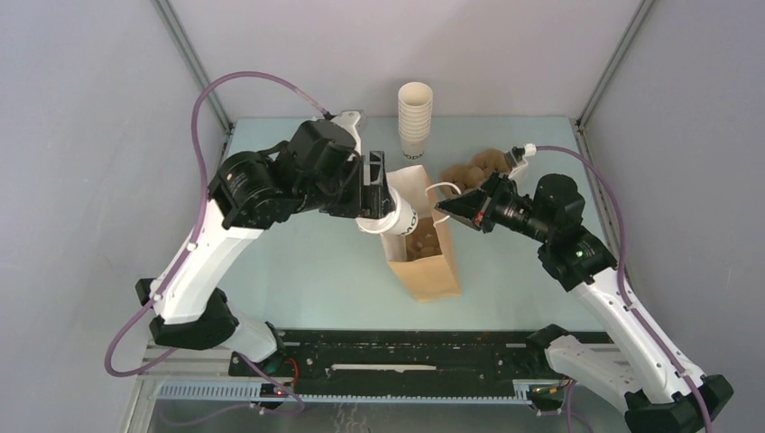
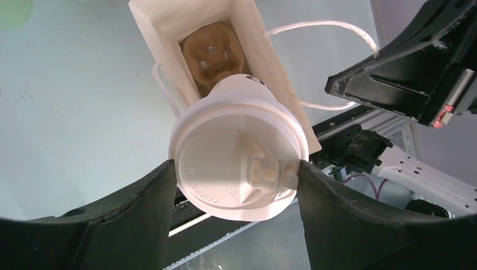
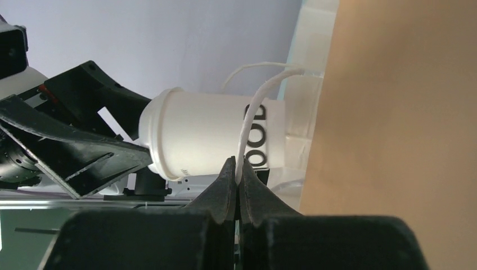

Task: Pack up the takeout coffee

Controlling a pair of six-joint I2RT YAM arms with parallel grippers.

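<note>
The takeout coffee (image 1: 395, 219) is a white lidded cup with dark lettering. My left gripper (image 1: 377, 215) is shut on it at the lid (image 2: 236, 169) and holds it tilted, base first, at the mouth of the open brown paper bag (image 1: 433, 271). My right gripper (image 1: 444, 209) is shut on the bag's white string handle (image 3: 250, 121) at the bag's right side. In the right wrist view the cup (image 3: 202, 135) lies sideways just beyond my closed fingertips (image 3: 229, 169), next to the bag wall (image 3: 394, 140). A brown pulp carrier (image 2: 211, 53) sits in the bag's bottom.
A tall stack of lidless white cups (image 1: 415, 117) stands at the back, just behind the bag. Brown pulp trays (image 1: 478, 167) lie at the back right, behind my right gripper. Grey walls close in the table on the left, right and back.
</note>
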